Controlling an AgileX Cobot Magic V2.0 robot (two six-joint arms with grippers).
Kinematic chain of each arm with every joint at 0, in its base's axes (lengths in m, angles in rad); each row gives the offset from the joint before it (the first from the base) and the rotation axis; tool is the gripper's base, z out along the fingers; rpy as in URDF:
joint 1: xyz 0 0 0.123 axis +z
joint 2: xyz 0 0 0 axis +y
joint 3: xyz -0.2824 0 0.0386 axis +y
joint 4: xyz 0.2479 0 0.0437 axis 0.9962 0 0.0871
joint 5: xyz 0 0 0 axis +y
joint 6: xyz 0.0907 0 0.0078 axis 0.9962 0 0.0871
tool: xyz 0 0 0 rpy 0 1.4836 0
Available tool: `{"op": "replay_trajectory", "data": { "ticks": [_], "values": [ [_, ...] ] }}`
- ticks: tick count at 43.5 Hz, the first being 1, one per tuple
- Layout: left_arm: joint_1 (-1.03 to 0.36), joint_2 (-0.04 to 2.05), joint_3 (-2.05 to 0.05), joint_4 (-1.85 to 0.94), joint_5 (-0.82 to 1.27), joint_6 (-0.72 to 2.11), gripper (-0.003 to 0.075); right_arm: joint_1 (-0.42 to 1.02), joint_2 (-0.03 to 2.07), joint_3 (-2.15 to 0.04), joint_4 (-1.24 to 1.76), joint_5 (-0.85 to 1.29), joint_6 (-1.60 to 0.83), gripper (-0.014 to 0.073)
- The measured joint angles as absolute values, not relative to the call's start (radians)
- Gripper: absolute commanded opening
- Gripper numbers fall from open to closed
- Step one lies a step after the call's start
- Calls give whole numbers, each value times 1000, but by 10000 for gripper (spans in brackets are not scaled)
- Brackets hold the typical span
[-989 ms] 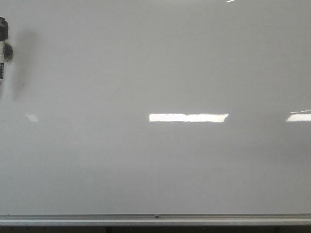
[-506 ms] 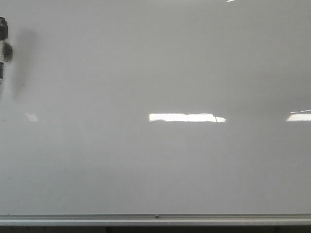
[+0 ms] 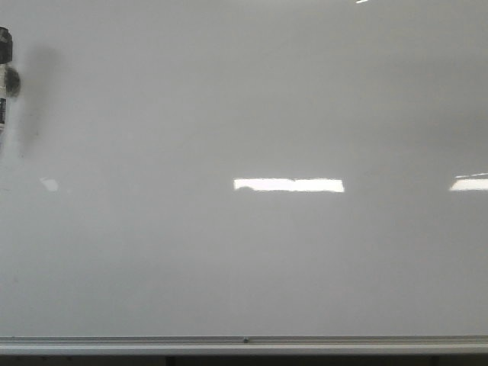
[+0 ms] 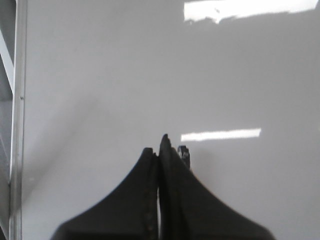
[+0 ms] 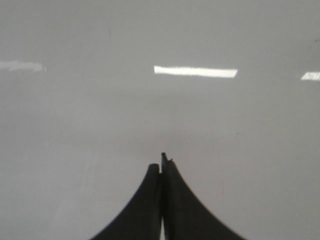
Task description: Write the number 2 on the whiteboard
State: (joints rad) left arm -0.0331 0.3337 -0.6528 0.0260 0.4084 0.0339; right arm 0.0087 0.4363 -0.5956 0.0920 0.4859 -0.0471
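The whiteboard (image 3: 244, 114) fills the front view, glossy grey-white, with a silver rail (image 3: 244, 345) along its lower edge. No number 2 shows on it in any view. Neither gripper shows in the front view. In the left wrist view my left gripper (image 4: 159, 150) is shut and faces the board (image 4: 150, 75). A small dark piece (image 4: 183, 152) sticks out beside one fingertip; I cannot tell what it is. In the right wrist view my right gripper (image 5: 161, 162) is shut with nothing between its fingers, and faces the bare board (image 5: 160, 115).
A black-and-white marker-like object (image 3: 4, 72) hangs at the board's far left edge and casts a dark shadow (image 3: 34, 99). The board's metal side frame (image 4: 19, 125) shows in the left wrist view. Bright light reflections (image 3: 288, 184) lie across the board.
The right end of the middle light reflection has shortened a little toward the left. The object at the left edge has not moved.
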Motion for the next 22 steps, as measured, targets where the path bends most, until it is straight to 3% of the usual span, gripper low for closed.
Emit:
{"op": "replay_trajectory", "data": {
  "ticks": [15, 19, 22],
  "values": [
    [-33, 435, -653, -5, 513, 34, -20, 9, 598, -596, 92, 495, -47, -64],
    [-33, 459, -653, -7, 515, 34, -15, 9, 633, -596, 92, 495, -47, -2],
    [-33, 479, -653, -9, 517, 34, 30, 9, 657, -596, 92, 495, -47, 113]
  ]
}}
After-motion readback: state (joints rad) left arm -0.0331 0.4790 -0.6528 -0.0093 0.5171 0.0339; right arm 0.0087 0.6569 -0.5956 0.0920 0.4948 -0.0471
